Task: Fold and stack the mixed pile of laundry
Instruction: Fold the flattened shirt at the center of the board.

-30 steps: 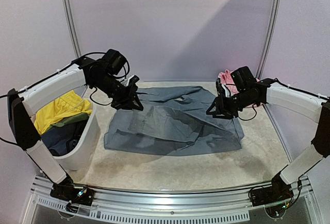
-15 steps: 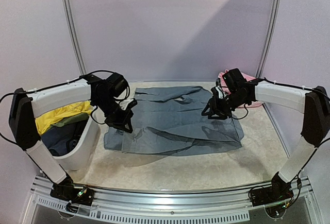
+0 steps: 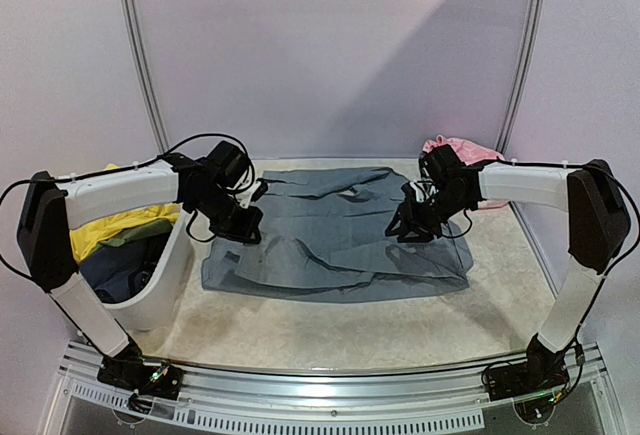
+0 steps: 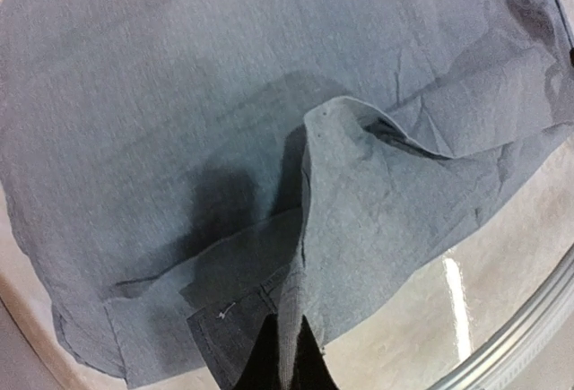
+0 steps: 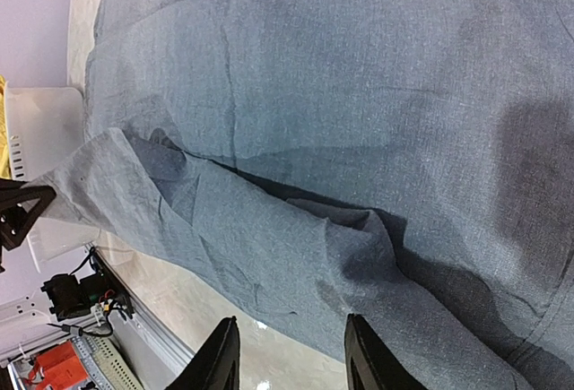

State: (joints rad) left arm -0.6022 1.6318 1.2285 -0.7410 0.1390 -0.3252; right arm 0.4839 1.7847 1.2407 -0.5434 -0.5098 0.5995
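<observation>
The large grey long-sleeved shirt [image 3: 340, 240] lies spread across the middle of the table. My left gripper [image 3: 243, 227] hangs over its left part, shut on a raised fold of the grey cloth [image 4: 309, 229], pinched between the dark fingertips [image 4: 269, 368]. My right gripper [image 3: 405, 230] hovers over the shirt's right half, open, nothing between its fingers [image 5: 220, 354]. A shiny pink piece [image 3: 465, 148] lies at the back right. Yellow shorts [image 3: 110, 227], an olive item [image 3: 135, 238] and a dark blue item [image 3: 120, 270] sit in the tub.
A white plastic tub [image 3: 172, 273] stands at the left edge of the table, close to the shirt's left side. Bare beige tabletop [image 3: 330, 330] runs along the front. Pale walls close in the back and sides.
The left gripper carried the shirt's edge forward and down, and the lifted fold is still pinched in it. The right gripper slid left and lower over the shirt, still open.
</observation>
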